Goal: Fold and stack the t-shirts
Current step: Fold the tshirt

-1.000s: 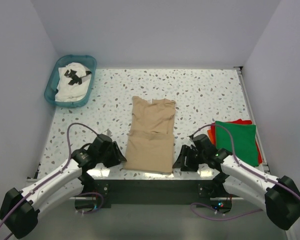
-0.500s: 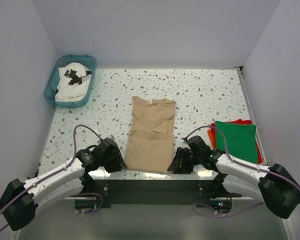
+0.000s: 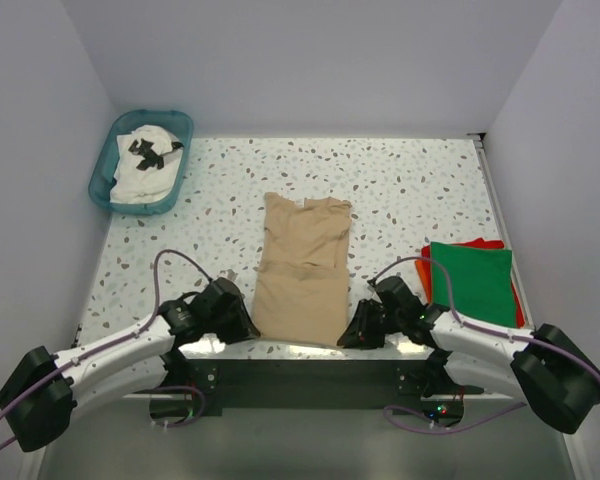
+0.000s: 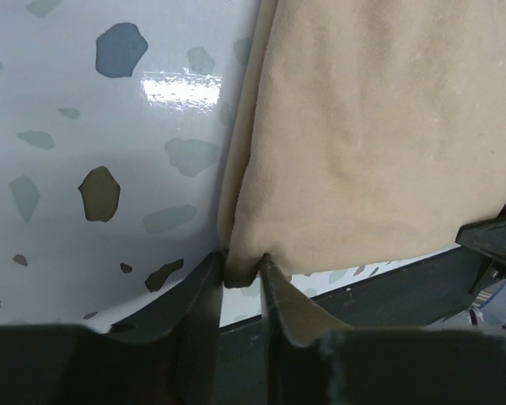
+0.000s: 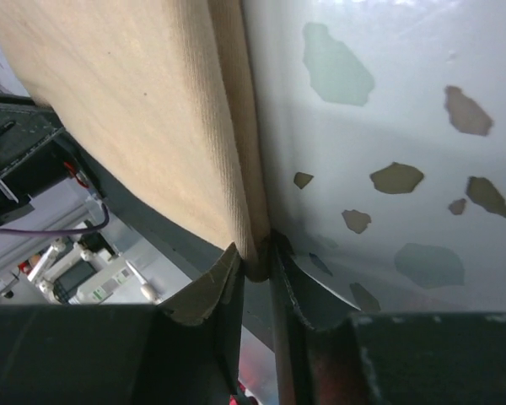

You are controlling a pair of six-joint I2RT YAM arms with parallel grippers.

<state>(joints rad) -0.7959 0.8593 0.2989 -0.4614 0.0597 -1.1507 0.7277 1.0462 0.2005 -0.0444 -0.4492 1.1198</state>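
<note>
Item: tan t-shirt, flat at mid-desk, near hem at the front edge (sleeves already folded in). Left claw pinches its near-left hem corner; right claw pinches the near-right. Step: hem-to-collar fold. Next: lift both corners evenly, carry away.

Shows a plain tan t-shirt, a solid green t-shirt edged by a red-orange t-shirt, and a white t-shirt with black print against a teal basket. Sets grey and brown speckles across a white table.
</note>
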